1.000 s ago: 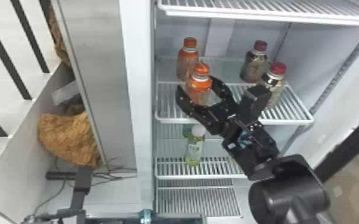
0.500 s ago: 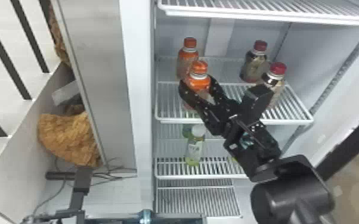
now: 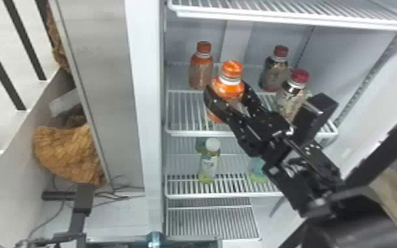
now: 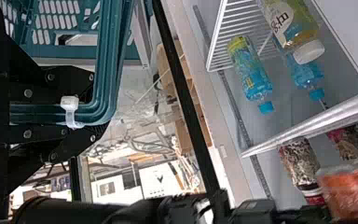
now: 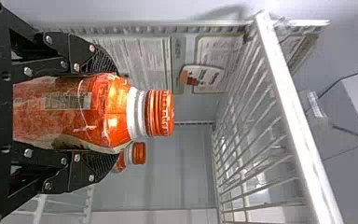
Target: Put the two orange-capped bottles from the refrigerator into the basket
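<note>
**Right tool (image 3: 229,94) clamped on the front orange-capped bottle (image 3: 231,82) at the middle shelf (image 3: 194,133); left tool (image 3: 79,238) clamped on the basket (image 4: 103,95)**

Findings, with places taken from the middle shelf. The front orange-capped bottle is over the shelf's front left part, gripped on both sides by black fingers; whether its base touches the wire cannot be told. The rear orange-capped bottle (image 3: 201,74) stands upright at the back left of the shelf. Two red-capped bottles (image 3: 291,99) stand towards its right, one behind the other.

The teal basket is lower than the shelf, outside the refrigerator. In the left wrist view, the left tool (image 4: 94,106) has its fingers against opposite sides of the basket's rim, beside a white tie (image 4: 70,109).

Below the middle shelf, a lower wire shelf (image 3: 224,195) carries a white-capped bottle (image 3: 208,165) and a blue-green one (image 3: 259,170). An upper wire shelf (image 3: 293,20) spans above it.

Room: left of the middle shelf, beyond the refrigerator's side, stand a grey panel (image 3: 102,82), a rough brown heap (image 3: 66,151) and dark bars (image 3: 25,39). Loose cables (image 3: 118,198) lie lower left of it. White panels (image 4: 161,182) are right beside it.
</note>
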You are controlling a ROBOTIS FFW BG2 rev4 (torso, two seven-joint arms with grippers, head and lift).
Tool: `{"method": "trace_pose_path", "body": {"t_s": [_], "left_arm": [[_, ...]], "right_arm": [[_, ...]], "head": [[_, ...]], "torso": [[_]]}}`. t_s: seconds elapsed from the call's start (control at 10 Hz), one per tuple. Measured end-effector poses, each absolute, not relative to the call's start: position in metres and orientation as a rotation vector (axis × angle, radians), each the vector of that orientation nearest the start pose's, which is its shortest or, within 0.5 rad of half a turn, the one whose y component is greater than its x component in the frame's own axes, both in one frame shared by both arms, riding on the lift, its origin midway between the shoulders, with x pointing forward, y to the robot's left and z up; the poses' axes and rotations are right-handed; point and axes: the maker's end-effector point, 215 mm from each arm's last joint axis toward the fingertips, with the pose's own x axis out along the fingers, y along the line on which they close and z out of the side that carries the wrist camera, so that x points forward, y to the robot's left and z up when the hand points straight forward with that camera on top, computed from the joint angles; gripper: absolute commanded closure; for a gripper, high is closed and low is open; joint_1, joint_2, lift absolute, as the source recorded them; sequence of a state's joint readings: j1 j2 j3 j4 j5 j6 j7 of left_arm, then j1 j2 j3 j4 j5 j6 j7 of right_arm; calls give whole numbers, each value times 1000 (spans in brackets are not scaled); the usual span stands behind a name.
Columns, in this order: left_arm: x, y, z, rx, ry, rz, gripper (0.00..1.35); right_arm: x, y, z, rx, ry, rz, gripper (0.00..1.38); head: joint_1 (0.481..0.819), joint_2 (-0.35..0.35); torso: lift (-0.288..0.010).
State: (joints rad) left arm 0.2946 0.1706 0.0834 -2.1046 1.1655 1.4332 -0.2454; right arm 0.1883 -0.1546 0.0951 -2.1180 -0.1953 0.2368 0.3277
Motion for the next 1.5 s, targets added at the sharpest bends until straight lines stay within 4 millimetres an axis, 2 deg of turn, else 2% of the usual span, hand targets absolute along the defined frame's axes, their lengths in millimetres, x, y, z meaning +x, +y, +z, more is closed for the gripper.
{"method": "trace_pose_path", "body": {"t_s": [0.1, 0.4, 0.7, 0.9, 1.1, 1.3, 1.5], "left_arm": [[274, 12, -381, -820, 1022, -988, 1207], [277, 10, -379, -811, 1017, -995, 1207], [280, 11, -378, -808, 1009, -990, 1207], [281, 12, -380, -807, 1011, -985, 1207], [282, 14, -382, -809, 1011, -976, 1207], [286, 15, -381, -806, 1001, -969, 1207], [298, 17, -379, -817, 969, -954, 1207]], "right_arm": [[484, -113, -221, 51, -56, 535, 911], [405, -113, -243, 62, 149, 615, 911], [337, -98, -273, 96, 334, 727, 911], [301, -93, -286, 122, 441, 760, 911], [277, -92, -300, 135, 528, 794, 911], [270, -90, -307, 102, 571, 864, 911], [266, -79, -320, 89, 620, 955, 911]], "head": [[695, -150], [695, -172], [695, -168], [695, -167], [695, -167], [695, -163], [695, -137]], "torso": [[-40], [-40], [-40], [-40], [-40], [-40], [-40]]}}
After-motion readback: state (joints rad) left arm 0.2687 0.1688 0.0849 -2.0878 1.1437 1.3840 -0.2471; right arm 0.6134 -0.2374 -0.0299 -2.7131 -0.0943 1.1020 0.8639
